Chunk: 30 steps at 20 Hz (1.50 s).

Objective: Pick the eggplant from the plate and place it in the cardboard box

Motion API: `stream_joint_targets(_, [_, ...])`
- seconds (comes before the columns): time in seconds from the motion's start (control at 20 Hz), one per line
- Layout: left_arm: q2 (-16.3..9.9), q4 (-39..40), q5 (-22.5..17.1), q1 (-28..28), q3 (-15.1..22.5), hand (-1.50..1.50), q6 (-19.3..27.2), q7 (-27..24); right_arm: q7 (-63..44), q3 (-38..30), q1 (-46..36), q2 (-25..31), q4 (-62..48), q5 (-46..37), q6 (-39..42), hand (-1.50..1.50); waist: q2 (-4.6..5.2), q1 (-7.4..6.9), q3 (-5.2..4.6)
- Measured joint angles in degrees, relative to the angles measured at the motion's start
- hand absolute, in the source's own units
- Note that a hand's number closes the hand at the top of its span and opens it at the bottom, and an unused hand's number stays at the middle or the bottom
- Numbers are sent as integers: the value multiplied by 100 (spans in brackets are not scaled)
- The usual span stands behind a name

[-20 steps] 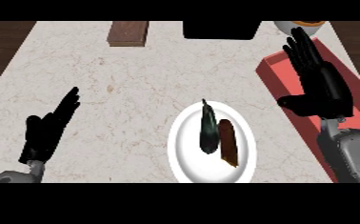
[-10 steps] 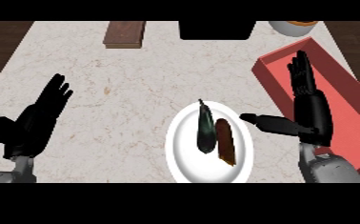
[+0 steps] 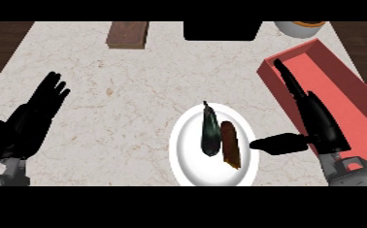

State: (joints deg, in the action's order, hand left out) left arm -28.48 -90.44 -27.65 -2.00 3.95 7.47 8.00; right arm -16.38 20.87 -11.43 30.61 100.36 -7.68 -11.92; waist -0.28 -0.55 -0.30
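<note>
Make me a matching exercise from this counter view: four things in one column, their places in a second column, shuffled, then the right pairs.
Things:
1. eggplant
2. right hand
3. left hand
4. cardboard box

Places:
A. at the view's left edge, fingers straight
B. on the white plate
C. on the counter's right side
D. just right of the plate, thumb pointing toward it

Pairs: 1-B, 2-D, 3-A, 4-C

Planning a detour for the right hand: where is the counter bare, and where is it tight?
Bare: the counter between left hand, plate and brown block. Tight: right hand sits between plate and red box.
</note>
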Motion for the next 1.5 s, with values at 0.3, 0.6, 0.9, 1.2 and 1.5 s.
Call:
stream_joint_targets(0.3, [23, 21, 3, -90, -20, 0, -38, 41, -1999, 647, -960, 331, 69, -228, 1239, -150, 18, -74, 1])
stream_joint_targets(0.6, [71, -108, 61, -80, -57, 0, 2, 166, -3655, 954, -1981, -271, -285, 110, 2209, -150, 26, -71, 16])
stream_joint_targets(0.9, [47, 19, 52, -62, -291, 0, -207, 168, -4118, 863, -2327, -806, -792, 453, 2533, -150, 28, -10, 23])
stream_joint_targets(1.2, [232, -28, 220, -3, -295, 0, -207, 176, -4209, 837, -2316, -965, -970, 565, 2748, -150, 22, 24, 26])
stream_joint_targets(1.5, [264, -176, 242, 58, -487, 0, -323, 306, -4204, 836, -2206, -1131, -1049, 425, 2892, -150, 21, 30, 28])
